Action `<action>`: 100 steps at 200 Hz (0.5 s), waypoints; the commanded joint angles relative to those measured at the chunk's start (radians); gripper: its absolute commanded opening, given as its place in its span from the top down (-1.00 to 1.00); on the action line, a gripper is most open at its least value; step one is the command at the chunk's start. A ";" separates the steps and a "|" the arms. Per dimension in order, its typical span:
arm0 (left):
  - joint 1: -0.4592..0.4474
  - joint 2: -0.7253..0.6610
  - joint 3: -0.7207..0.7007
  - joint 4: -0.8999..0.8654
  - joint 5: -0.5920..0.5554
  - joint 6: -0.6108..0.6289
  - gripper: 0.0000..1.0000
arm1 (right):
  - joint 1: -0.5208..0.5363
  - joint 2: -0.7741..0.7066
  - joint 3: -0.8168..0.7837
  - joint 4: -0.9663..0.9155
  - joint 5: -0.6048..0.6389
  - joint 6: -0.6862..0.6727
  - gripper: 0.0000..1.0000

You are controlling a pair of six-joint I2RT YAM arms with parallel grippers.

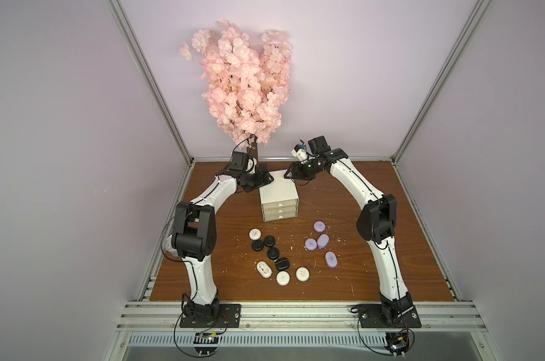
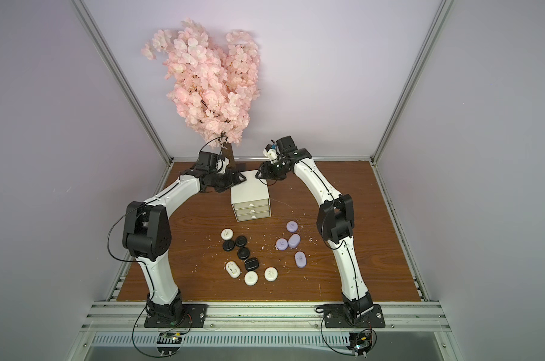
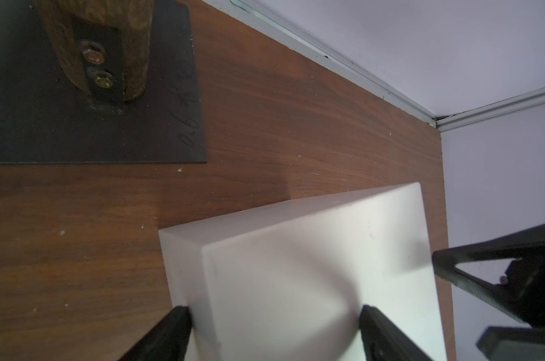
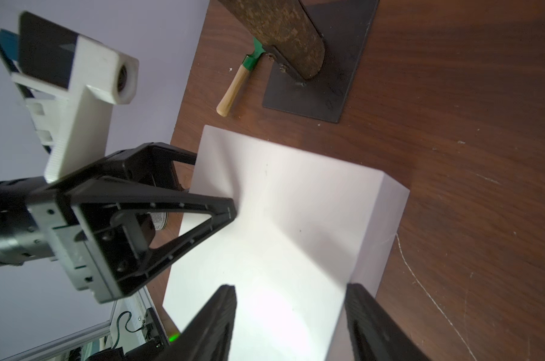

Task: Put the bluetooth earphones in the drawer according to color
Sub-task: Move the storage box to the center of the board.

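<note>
In both top views the drawer cabinet (image 1: 279,187) stands on the wooden table (image 1: 390,265) with its three drawers shut. The earphone cases lie in front of it. The white cases (image 1: 254,233) and black cases (image 1: 269,241) are mixed on the left arm's side, and the lavender cases (image 1: 319,226) are grouped on the right arm's side. The left gripper (image 1: 267,179) and right gripper (image 1: 288,175) sit at the cabinet's two back corners.

In the left wrist view we see the left gripper's jaws apart, straddling a top edge of the cabinet. One finger (image 3: 174,331) is beside the side wall and the other is over the top, clamping nothing.

In the right wrist view the right gripper's jaws are also apart, over the top face, holding nothing.

We judge the cabinet to be light plastic that would likely slide when a drawer is pulled, so it wants steadying from the top or back. The cases look hard, light, smooth and rounded, so probably slippery. We would pinch each across its narrower width, low on the sides.
</note>
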 commanded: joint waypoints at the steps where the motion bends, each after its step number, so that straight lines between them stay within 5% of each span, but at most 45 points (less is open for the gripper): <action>1: -0.053 -0.006 -0.043 -0.115 0.003 -0.036 -0.76 | 0.003 -0.008 0.047 -0.058 -0.029 -0.018 -0.19; 47: -0.082 -0.065 -0.130 -0.115 -0.027 -0.094 -0.82 | 0.002 -0.049 -0.015 -0.116 0.018 -0.028 -0.32; 100: -0.120 -0.098 -0.167 -0.114 -0.037 -0.128 -0.81 | 0.001 -0.064 -0.053 -0.155 0.012 -0.050 -0.12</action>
